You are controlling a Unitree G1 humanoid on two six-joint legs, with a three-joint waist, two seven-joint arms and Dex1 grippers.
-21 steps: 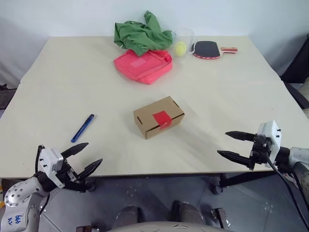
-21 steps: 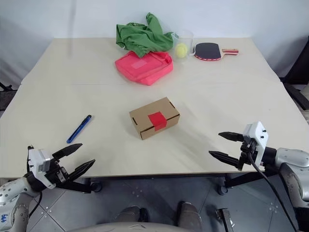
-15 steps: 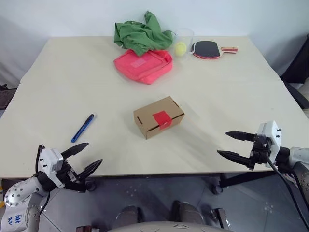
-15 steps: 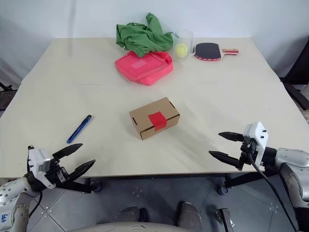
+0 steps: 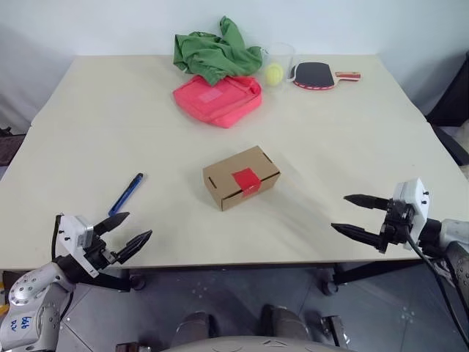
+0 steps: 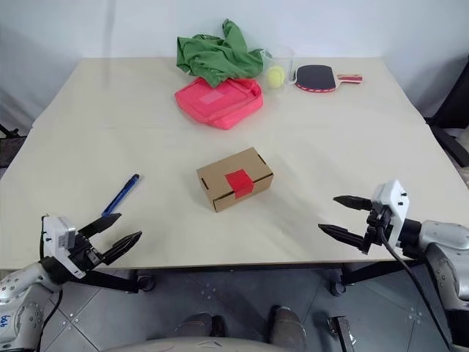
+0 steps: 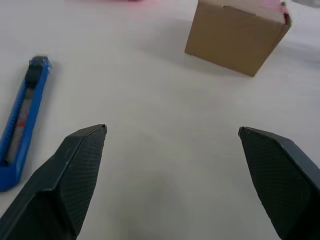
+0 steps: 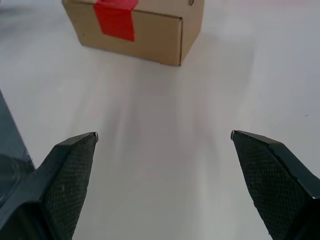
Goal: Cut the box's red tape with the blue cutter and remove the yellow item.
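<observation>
The closed brown cardboard box (image 5: 240,177) sits at the table's middle, with the square red tape (image 5: 246,181) over its near top edge. To its left lies the slim blue cutter (image 5: 125,194), also in the left wrist view (image 7: 23,118). My left gripper (image 5: 131,230) hovers open over the table's near left edge, a short way from the cutter. My right gripper (image 5: 351,213) is open at the near right, pointing toward the box (image 8: 135,26). The yellow item is hidden.
At the table's far side lie a pink-red pouch (image 5: 218,98), a green cloth (image 5: 215,53), a clear cup (image 5: 280,57) with a yellow-green ball (image 5: 273,72) inside, and a table tennis paddle (image 5: 318,75). The wooden table (image 5: 352,147) lies bare around the box.
My left gripper has moved forward a little toward the cutter and its fingers stand slightly narrower. The right gripper has barely shifted. Box and cutter are unmoved.
</observation>
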